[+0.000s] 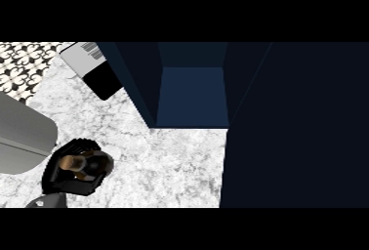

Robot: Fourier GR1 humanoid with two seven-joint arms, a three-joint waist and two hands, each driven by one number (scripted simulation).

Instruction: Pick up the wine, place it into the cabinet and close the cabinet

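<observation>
The left hand's (75,171) fingers (79,145) curl round the wine (74,163), held over the marble worktop (166,161) at lower left. The dark cabinet (191,95) stands open, its door (296,127) at right. A grey arm casing lies left.

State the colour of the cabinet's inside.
Dark blue: the cabinet stands open, its inner floor a lighter blue than its sides. Head view shows it best.
</observation>
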